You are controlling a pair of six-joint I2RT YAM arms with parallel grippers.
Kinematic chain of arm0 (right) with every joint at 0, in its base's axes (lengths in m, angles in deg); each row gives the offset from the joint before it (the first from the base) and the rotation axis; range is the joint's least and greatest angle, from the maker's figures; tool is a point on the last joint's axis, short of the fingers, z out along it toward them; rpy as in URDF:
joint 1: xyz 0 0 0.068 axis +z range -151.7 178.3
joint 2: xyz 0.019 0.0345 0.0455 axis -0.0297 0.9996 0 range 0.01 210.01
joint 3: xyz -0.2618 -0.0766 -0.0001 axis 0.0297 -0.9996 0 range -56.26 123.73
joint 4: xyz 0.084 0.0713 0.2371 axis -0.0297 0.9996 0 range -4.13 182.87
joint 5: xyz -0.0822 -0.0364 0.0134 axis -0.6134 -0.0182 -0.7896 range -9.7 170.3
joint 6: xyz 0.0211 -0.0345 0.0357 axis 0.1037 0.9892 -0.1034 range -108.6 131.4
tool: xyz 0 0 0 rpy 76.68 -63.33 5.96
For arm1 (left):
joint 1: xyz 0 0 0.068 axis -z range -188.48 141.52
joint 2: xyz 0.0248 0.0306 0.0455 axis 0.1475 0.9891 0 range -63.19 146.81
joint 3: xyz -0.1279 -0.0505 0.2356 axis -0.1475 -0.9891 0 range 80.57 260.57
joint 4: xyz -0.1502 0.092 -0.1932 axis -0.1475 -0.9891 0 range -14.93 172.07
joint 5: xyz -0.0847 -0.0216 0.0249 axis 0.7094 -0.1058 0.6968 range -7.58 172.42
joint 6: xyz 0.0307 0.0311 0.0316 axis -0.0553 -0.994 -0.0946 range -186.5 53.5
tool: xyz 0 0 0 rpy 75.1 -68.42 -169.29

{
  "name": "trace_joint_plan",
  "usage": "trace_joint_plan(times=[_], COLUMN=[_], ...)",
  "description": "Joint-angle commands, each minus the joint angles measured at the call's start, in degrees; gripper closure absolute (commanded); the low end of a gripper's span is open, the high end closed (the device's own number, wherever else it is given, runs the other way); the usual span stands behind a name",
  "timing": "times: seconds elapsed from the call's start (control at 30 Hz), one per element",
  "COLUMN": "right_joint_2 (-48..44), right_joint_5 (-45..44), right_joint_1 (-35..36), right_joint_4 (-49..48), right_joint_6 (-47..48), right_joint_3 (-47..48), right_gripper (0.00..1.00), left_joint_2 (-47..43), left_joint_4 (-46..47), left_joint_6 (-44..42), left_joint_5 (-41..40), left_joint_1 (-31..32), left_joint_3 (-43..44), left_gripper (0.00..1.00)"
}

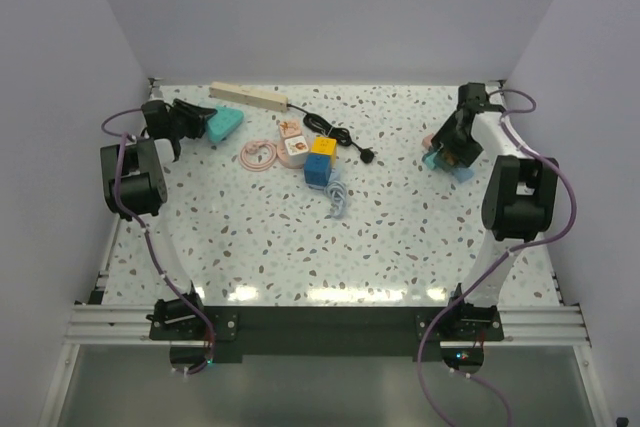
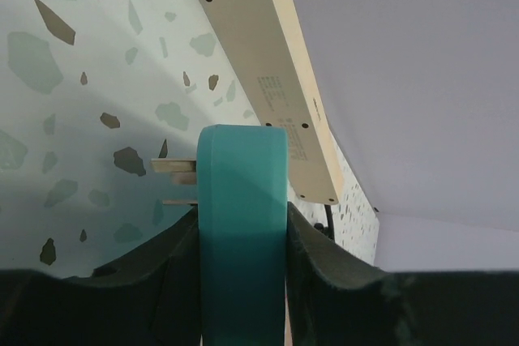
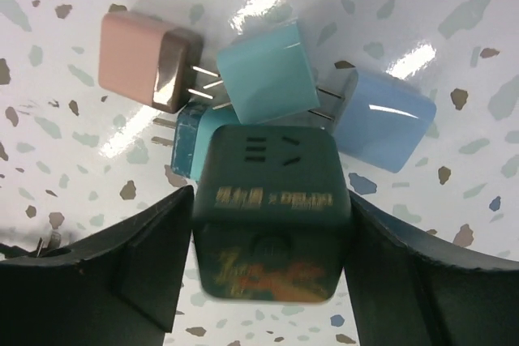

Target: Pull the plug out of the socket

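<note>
The beige power strip [image 1: 250, 97] lies at the back left by the wall. In the left wrist view it lies tipped, with its underside [image 2: 276, 79] showing. My left gripper [image 1: 203, 124] is shut on a teal plug [image 1: 227, 124], just left of and in front of the strip. In the left wrist view [image 2: 242, 220] the plug [image 2: 242, 200] sits between my fingers. Its metal prongs [image 2: 174, 166] are bare and apart from the strip. My right gripper [image 1: 447, 155] at the right holds a dark cube socket [image 3: 268, 216] above pink [image 3: 142, 58], teal [image 3: 268, 70] and blue [image 3: 381, 119] plugs.
The strip's thin black cord [image 1: 330, 129] runs to a black plug [image 1: 369, 155]. A pink-white cube [image 1: 294, 145], a yellow-blue cube [image 1: 321, 159], a pink coiled cable [image 1: 258, 155] and a pale blue cable [image 1: 337, 197] lie mid-table. Walls close in at the back and sides.
</note>
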Motion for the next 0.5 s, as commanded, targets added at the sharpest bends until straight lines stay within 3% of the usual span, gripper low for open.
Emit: trace_joint_plan(times=[0.0,0.07,0.3,0.47], right_joint_2=[-1.96,-3.11,-10.05,-16.29], right_joint_5=[-1.73,-1.73,0.2,5.46], right_joint_1=[-0.31,-0.31,-0.31,0.56], right_joint_4=[0.42,0.69,3.06,2.45], right_joint_6=[0.27,0.71,1.41,3.17], right_joint_3=[4.13,4.49,4.49,1.86], right_gripper=[0.24,0.17,0.1,0.06], left_joint_2=[-0.92,-2.58,-7.77,-13.12], left_joint_4=[3.18,1.79,-9.19,-21.13], left_joint_6=[1.11,0.93,-2.14,-4.78], left_joint_5=[-0.19,-0.89,-5.72,-11.69], left_joint_1=[-0.35,-0.26,-0.35,-0.18], left_joint_3=[0.16,-1.15,-1.6,-0.46], left_gripper=[0.5,0.43,0.14,0.07])
